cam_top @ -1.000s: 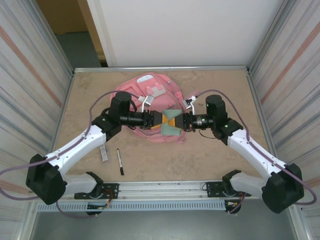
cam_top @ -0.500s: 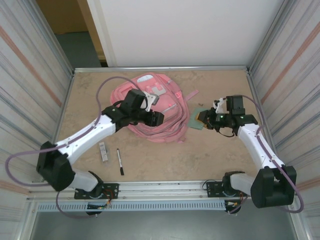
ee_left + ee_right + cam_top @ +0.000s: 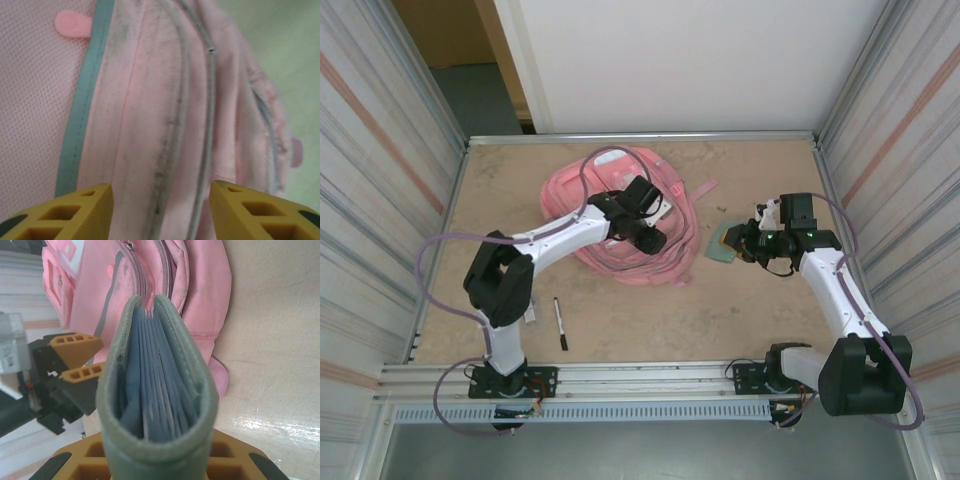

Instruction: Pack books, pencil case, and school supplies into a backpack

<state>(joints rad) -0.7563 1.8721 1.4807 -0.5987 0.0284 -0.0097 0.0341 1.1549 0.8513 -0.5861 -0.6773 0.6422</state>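
The work surface is a tan, speckled table (image 3: 750, 320) bounded by a metal rim. A pink backpack (image 3: 620, 262) is laid flat on the far-centre area, with its straps spread toward the right. A black pen (image 3: 560, 322) is placed on the near-left area, apart from the backpack, and a small whitish-grey bar (image 3: 530, 316) is located just left of it, partly hidden.

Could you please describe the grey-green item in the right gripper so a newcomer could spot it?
Start at the big pink backpack. Just right of it, the right gripper is shut on a flat booklet. It alone is grey-green, its cover folded over blue-grey leaves.
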